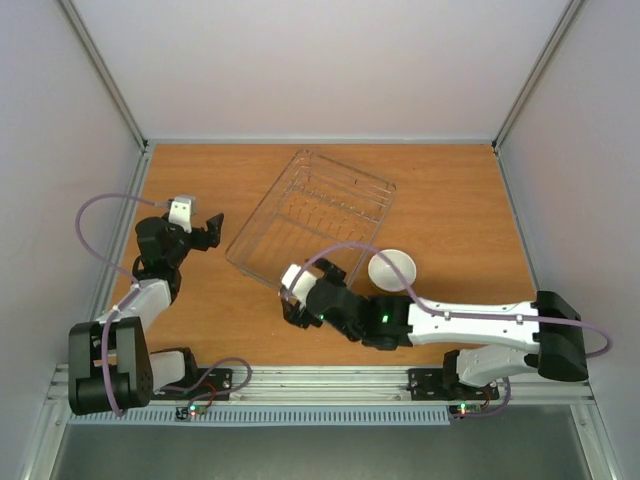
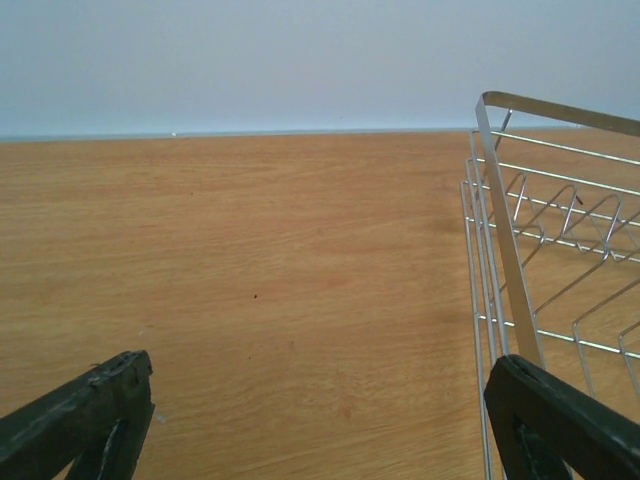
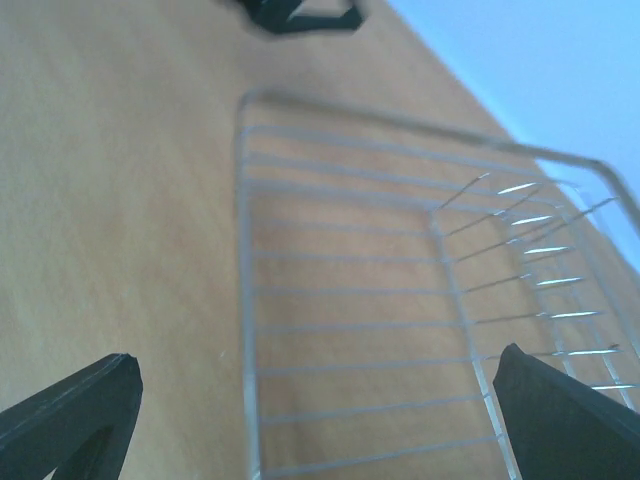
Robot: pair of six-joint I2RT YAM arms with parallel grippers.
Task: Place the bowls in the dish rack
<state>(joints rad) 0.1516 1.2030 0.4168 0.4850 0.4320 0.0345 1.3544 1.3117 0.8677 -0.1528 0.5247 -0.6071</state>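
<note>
- Left gripper (image 2: 318, 362) hangs wide open and empty, near the dish rack (image 1: 312, 213).
- Right gripper (image 3: 318, 360) gapes wide, empty, at the rack's near corner.
- 1 white bowl (image 1: 392, 270) sits on the table (image 1: 450, 200), just beside the rack.

The rack (image 1: 312, 212) is a silver wire grid. Beneath it the table (image 1: 450, 210) is warm orange-brown with a fine wood grain. The bowl (image 1: 392, 270) just beside the rack is plain white. On either side of the rack, the left arm (image 1: 150, 295) and right arm (image 1: 470, 322) are black and white, each trailing a lilac cable (image 1: 80, 230). Beyond the rack the walls (image 1: 300, 60) are pale grey.
</note>
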